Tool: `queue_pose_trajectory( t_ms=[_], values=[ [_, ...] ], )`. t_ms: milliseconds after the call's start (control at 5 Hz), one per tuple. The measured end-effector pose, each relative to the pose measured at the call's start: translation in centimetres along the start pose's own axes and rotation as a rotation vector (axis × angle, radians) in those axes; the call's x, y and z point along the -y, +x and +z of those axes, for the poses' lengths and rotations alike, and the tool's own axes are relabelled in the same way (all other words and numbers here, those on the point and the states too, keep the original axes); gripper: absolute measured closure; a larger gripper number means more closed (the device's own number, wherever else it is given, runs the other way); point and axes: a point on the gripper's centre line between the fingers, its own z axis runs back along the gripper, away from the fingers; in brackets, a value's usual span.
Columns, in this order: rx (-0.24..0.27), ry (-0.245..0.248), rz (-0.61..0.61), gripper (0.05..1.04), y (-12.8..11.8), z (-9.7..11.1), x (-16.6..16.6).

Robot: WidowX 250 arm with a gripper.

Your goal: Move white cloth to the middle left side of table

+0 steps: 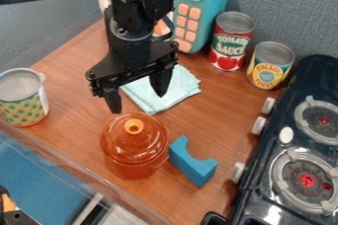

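The white cloth (pixel 173 90), pale with a bluish tint and folded, lies flat on the wooden table (pixel 79 100) around its upper middle. My gripper (pixel 138 101) hangs from the top of the view with its two fingers spread wide and nothing held between them. One finger is over the cloth, hiding part of it; the other is left of the cloth, above bare wood. How high the fingertips are above the surface, I cannot tell.
An orange lidded pot (pixel 135 145) and a blue arch block (pixel 192 161) stand below the cloth. Behind are a teal toy microwave (pixel 201 9) and two cans (pixel 231 41). An open can (pixel 22 96) is at left, a stove (pixel 290 155) at right.
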Motion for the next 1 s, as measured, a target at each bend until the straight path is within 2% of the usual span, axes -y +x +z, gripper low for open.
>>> queue_pose_trajectory(
  t_ms=[200,400,600,800,1000],
  values=[
    [-0.014,0.016,0.007,0.083,-0.2,-0.4,-0.2],
    [-0.045,0.022,0.053,0.083,0.1,-1.1,1.5],
    [-0.038,0.016,0.103,0.083,1.7,-1.9,3.6],
    [-0.030,0.016,0.181,0.083,3.8,-3.5,5.4],
    [0.006,0.033,0.221,0.083,5.3,-5.0,6.7]
  ],
)
